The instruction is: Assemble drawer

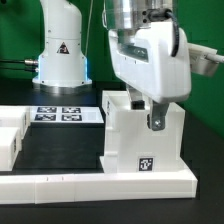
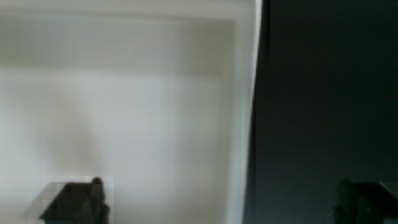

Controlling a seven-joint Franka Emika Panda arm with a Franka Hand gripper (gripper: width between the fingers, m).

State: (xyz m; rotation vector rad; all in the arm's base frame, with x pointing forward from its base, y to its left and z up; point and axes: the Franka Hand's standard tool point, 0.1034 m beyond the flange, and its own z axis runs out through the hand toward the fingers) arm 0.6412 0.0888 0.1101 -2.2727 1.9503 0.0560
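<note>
Exterior low, close, wrist tight above casing [image 1: 128,140]

White casing [image 1: 135,140] blocks directly beneath pincer [image 1: 155,122]; low border wall [image 1: 90,184] along near edge; tabletop [image 1: 60,148] open toward exterior view's left.

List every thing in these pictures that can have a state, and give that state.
pincer: open, lowered at the casing's top.
casing: upright on the table, tag facing the exterior view.
marker board: lying flat.
white part: resting at the exterior view's left, cut off.

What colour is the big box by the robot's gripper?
The casing is white, with a black-and-white marker; clearest in the exterior view.
</note>
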